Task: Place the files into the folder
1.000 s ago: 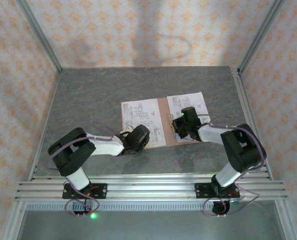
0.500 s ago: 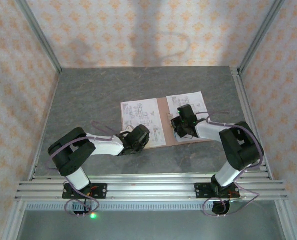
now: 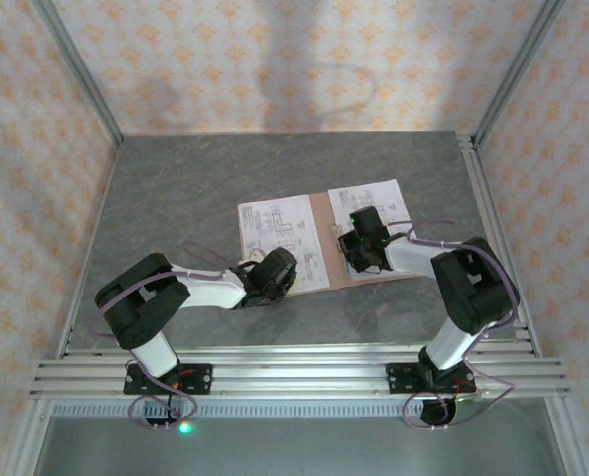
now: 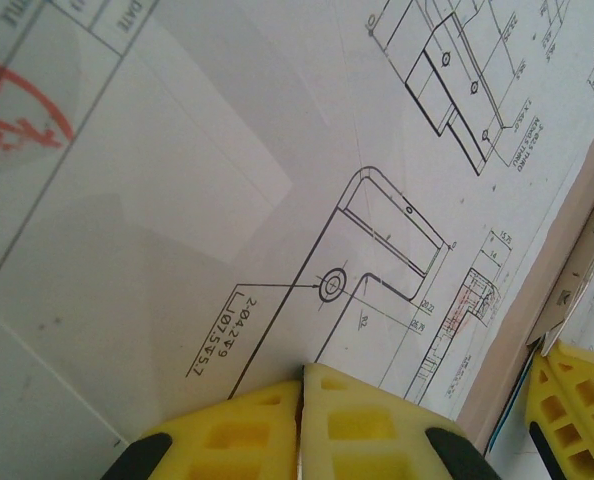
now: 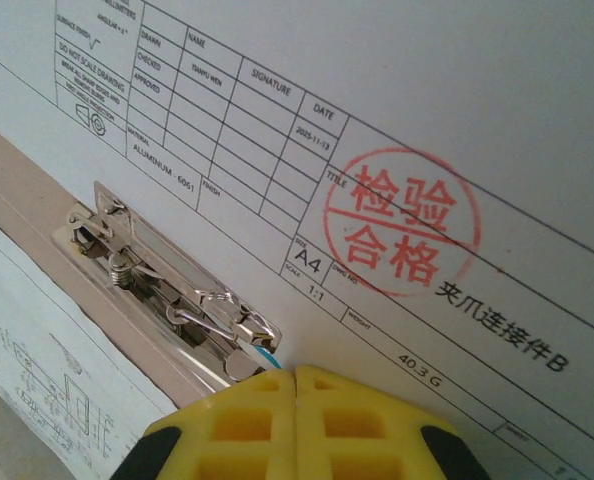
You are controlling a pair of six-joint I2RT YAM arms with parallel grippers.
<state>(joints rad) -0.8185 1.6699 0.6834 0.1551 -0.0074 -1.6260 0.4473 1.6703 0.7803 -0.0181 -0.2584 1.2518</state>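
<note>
Pinkish-brown card folder (image 3: 320, 220) lay open and flat at mid-desk (image 3: 176, 188). The left sheet (image 3: 273, 230), white with black line drawings, lay within the folder's left edge, with a thin strip of card showing beyond it. The right sheet (image 3: 376, 198), with a title block and a round red stamp (image 5: 402, 225), lay on the card, slightly skewed.

Left arm (image 3: 210, 288) reached in low from the near left. The left jaws were closed tip to tip with nothing between them, resting on the left sheet's near right corner. Right arm (image 3: 413, 260) crossed the folder's right edge. The right jaws were also fully closed and empty, tips down on the right sheet's near left corner.

Obstruction: metal spring clip (image 5: 167, 295) on the card strip between the two sheets, just beside the right jaws. A sliver of blue (image 5: 263, 352) showed at its near end.

Aluminium rails (image 3: 294, 372) ran along the near edge, and patterned walls (image 3: 275, 59) enclosed the other sides.
</note>
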